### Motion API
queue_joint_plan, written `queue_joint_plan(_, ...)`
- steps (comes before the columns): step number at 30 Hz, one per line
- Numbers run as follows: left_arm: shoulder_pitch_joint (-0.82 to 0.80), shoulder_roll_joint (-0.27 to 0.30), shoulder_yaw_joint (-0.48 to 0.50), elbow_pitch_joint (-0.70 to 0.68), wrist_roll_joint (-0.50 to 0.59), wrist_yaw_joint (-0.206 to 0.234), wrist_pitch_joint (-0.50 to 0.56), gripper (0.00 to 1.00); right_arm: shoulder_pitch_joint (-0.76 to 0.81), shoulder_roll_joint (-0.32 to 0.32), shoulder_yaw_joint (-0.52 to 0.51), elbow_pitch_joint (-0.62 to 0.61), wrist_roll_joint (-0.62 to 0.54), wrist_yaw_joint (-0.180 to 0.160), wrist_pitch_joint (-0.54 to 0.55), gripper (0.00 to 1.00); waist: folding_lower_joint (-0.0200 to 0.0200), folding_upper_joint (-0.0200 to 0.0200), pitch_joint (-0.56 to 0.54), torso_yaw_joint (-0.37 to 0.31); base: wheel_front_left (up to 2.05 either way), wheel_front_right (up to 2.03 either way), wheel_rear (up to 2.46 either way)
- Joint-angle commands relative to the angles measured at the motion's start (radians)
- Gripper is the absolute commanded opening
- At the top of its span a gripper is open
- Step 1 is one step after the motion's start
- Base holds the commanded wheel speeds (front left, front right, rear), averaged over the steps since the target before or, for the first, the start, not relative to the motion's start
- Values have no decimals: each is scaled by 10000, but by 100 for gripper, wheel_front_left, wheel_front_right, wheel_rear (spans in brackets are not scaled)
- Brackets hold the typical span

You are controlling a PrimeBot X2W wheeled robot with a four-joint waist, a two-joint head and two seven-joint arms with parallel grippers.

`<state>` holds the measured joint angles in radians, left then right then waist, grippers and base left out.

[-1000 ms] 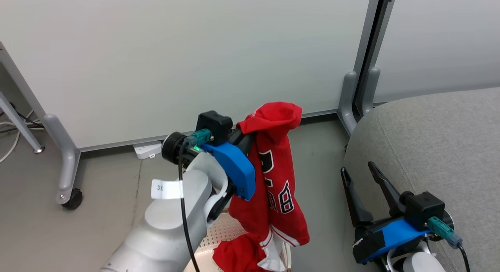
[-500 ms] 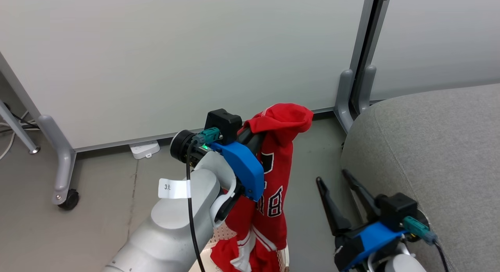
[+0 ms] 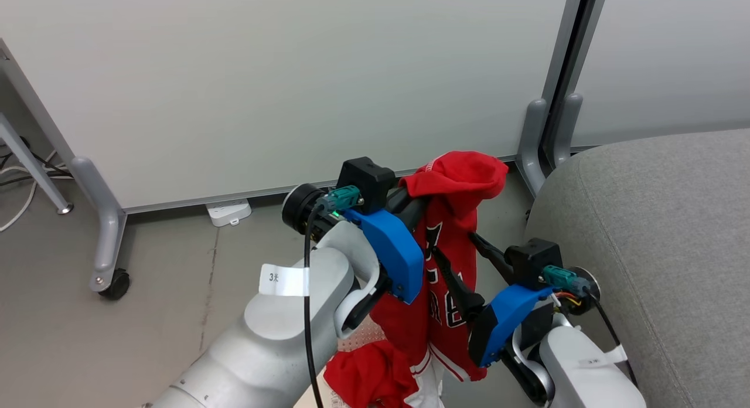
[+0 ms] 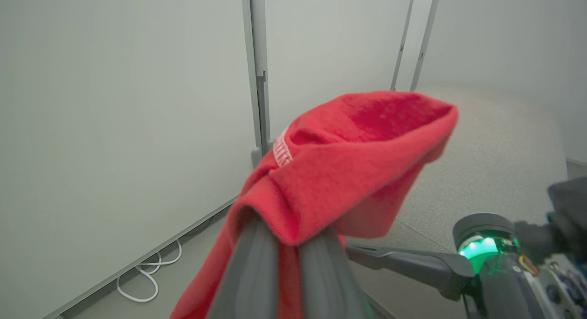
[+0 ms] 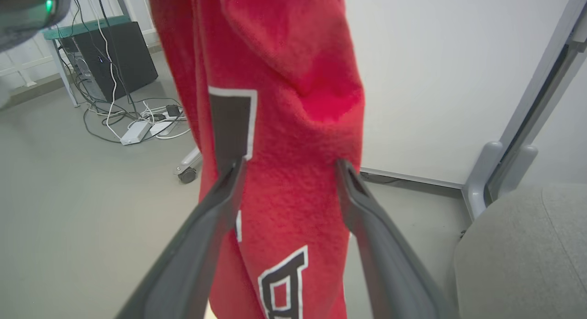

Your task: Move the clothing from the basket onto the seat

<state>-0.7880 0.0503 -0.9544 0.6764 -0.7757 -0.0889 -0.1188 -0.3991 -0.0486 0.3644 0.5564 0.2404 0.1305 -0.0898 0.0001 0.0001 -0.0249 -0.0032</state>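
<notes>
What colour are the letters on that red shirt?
The letters are dark, outlined in white; clearest in right wrist view.

You see a white panel wall (image 3: 263, 74) at 12 o'clock. The grey floor (image 3: 146, 302) is at 9 o'clock, with a small black wheel (image 3: 119, 284) and a white plug box (image 3: 229, 211).

Jersey (image 5: 293, 57) is showing as fuzzy, napped red cloth, fully matt; its lettering (image 5: 231, 122) is looking smoother and flatter. Right gripper (image 5: 291, 164) fingers (image 5: 202, 245) beside the jersey are reading as matt dark-grey plastic. Seat (image 3: 662, 220) right of the jersey is showing coarse grey woven upholstery. Partition panel (image 3: 293, 74) behind the jersey is looking smooth satin white; floor (image 3: 176, 279) below it is looking smooth, with a faint sheen.
</notes>
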Motion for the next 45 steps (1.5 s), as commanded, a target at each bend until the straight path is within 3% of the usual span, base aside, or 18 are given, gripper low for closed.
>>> queue_joint_plan(1,-147,3,-89,-56,-59,7,0,0,-283,-31,122,150,219,4,-78,100,-1,-1,-5,24,0,0,0)
queue_joint_plan(10,-393,-2,-761,-516,-525,50,104,0,-1764,-27,1727,1652,1066,3,-563,100,-1,-1,-89,139,0,0,0)
queue_joint_plan(18,-536,-4,-1055,-359,-830,160,6,0,-2307,-25,3122,1996,2271,3,-1063,100,-1,-1,-165,162,0,0,0)
queue_joint_plan(27,-567,-4,-1352,-454,-1294,176,-11,0,-2860,-19,2791,3083,2139,3,-1545,100,-1,-1,-213,184,0,0,0)
queue_joint_plan(28,-581,-4,-1392,-467,-1330,175,-18,0,-2878,-19,2755,3226,2103,3,-1558,78,-1,-1,-220,200,0,0,0)
queue_joint_plan(29,-602,-4,-1419,-472,-1381,179,-26,0,-2895,-19,2771,3327,2071,3,-1556,27,-1,-1,-229,217,0,0,0)
queue_joint_plan(30,-622,-4,-1437,-475,-1413,188,-38,0,-2908,-16,2806,3396,2073,4,-1565,0,-1,-1,-238,233,0,0,0)
queue_joint_plan(45,-789,-3,-1722,-110,-1742,264,-169,0,-2809,-19,3083,3791,2225,3,-1657,0,-1,-1,-309,209,0,0,0)
